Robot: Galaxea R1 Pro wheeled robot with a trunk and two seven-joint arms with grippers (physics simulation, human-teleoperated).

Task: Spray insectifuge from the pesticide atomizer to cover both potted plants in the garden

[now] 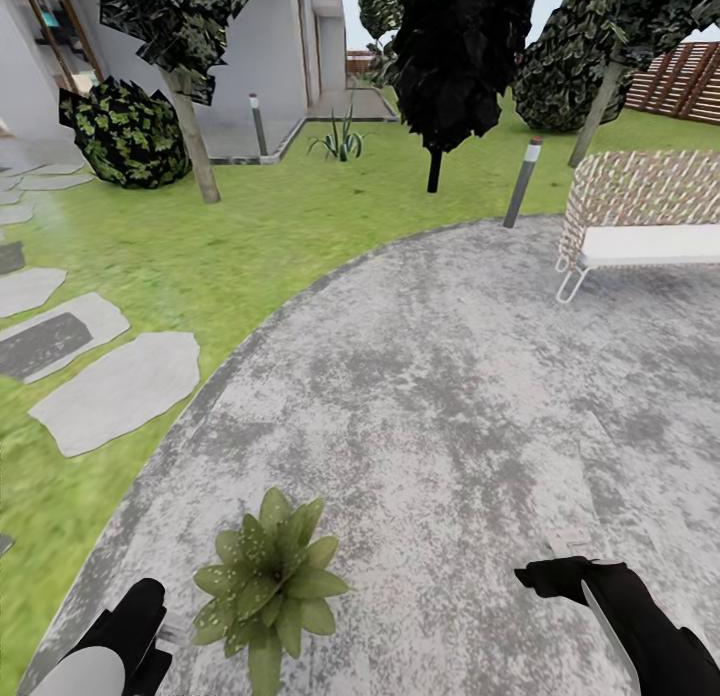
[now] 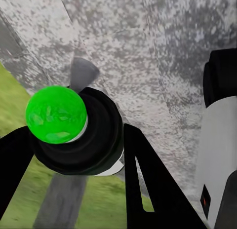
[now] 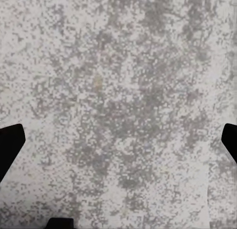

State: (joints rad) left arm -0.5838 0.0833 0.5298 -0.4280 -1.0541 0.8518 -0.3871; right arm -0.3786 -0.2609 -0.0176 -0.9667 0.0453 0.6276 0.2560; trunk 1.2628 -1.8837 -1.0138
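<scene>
One potted plant (image 1: 270,588), a low rosette of speckled green leaves, stands on the gravel patio (image 1: 440,376) near the bottom of the head view. My left gripper (image 1: 135,626) hangs just left of it. In the left wrist view the left gripper (image 2: 74,135) is shut on the pesticide atomizer (image 2: 74,135), seen end-on as a dark round body with a bright green end, above the patio's edge and lawn. My right gripper (image 1: 545,574) hovers over bare gravel at the lower right. Its fingertips (image 3: 10,140) stand wide apart, open and empty.
A wicker bench (image 1: 640,221) with a white seat stands at the patio's far right. Two bollard lamps (image 1: 523,181), tree trunks (image 1: 195,136), dark bushes (image 1: 125,131) and a striped-leaf plant (image 1: 340,141) stand on the lawn beyond. Stepping stones (image 1: 115,391) lie left. A wooden fence (image 1: 685,76) runs far right.
</scene>
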